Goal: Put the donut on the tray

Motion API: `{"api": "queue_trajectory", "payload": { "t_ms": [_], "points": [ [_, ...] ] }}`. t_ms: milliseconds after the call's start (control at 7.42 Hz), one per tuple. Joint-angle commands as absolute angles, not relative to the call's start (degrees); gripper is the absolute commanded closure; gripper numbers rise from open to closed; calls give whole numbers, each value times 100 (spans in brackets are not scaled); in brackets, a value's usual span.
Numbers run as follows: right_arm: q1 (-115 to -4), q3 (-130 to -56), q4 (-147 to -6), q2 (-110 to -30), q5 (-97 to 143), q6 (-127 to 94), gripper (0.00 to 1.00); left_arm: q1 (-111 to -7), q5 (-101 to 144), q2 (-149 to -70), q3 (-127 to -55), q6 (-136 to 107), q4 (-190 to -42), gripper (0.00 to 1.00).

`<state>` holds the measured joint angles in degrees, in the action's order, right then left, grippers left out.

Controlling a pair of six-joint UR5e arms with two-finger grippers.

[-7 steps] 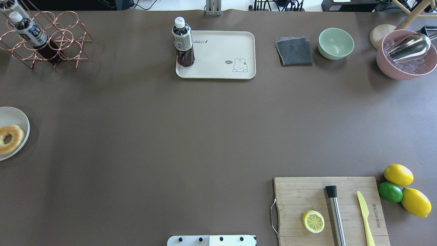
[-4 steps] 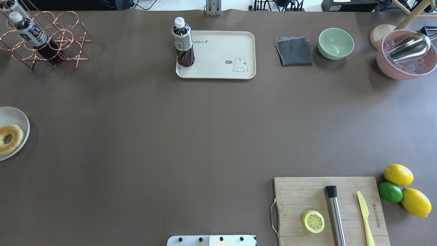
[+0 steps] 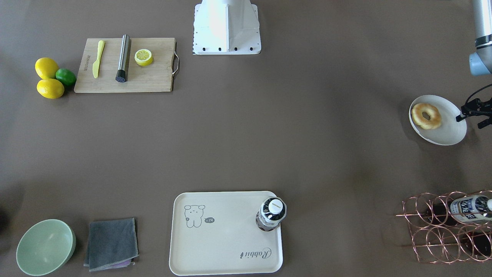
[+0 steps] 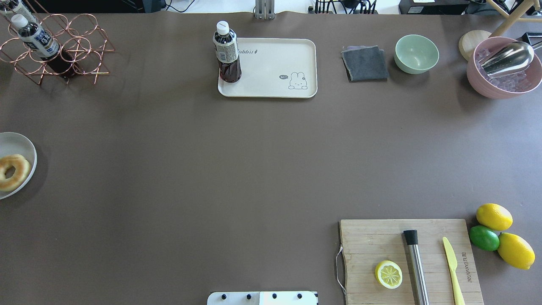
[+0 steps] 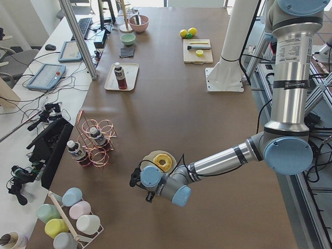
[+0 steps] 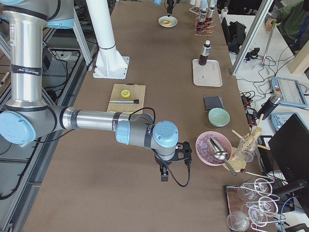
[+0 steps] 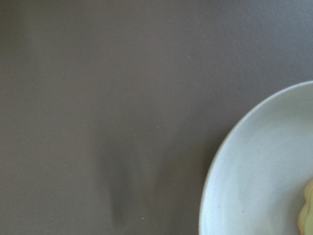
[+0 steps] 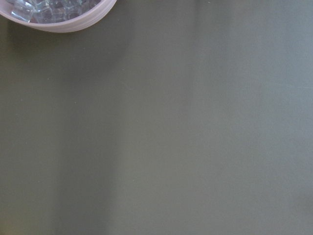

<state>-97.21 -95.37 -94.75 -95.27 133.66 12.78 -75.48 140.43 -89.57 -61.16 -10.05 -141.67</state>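
Observation:
The golden donut lies on a round white plate at the table's far left edge; it also shows in the front view and the left side view. The cream tray with its rabbit drawing lies at the far middle, with a dark bottle standing on its left end. My left gripper hangs low just beside the plate, off the donut; it is open. My right gripper hangs over bare table near the pink ice bowl; it is open.
A copper wire rack with a bottle stands at the far left. A grey cloth, a green bowl and the pink bowl line the far right. A wooden cutting board with a lemon half is near right.

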Motion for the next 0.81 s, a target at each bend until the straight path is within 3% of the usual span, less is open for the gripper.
{"api": "queue_trajectory", "payload": {
  "t_ms": [0, 135, 270, 674],
  "points": [
    [-9721, -9545, -9475, -9527, 13368, 1275, 0, -7488, 14315, -8956, -6064, -1072, -14273, 59],
    [-9721, -9545, -9466, -9527, 13368, 1283, 0, -7488, 14544, -8956, -6073, -1072, -14273, 85],
    [-9721, -9545, -9475, -9527, 13359, 1275, 0, -7488, 14702, -8965, -6082, -1072, -14273, 100],
    [-9721, -9545, -9466, -9510, 13359, 1274, 0, -7497, 15213, -9026, -6448, -1534, -14273, 100]
  ]
}}
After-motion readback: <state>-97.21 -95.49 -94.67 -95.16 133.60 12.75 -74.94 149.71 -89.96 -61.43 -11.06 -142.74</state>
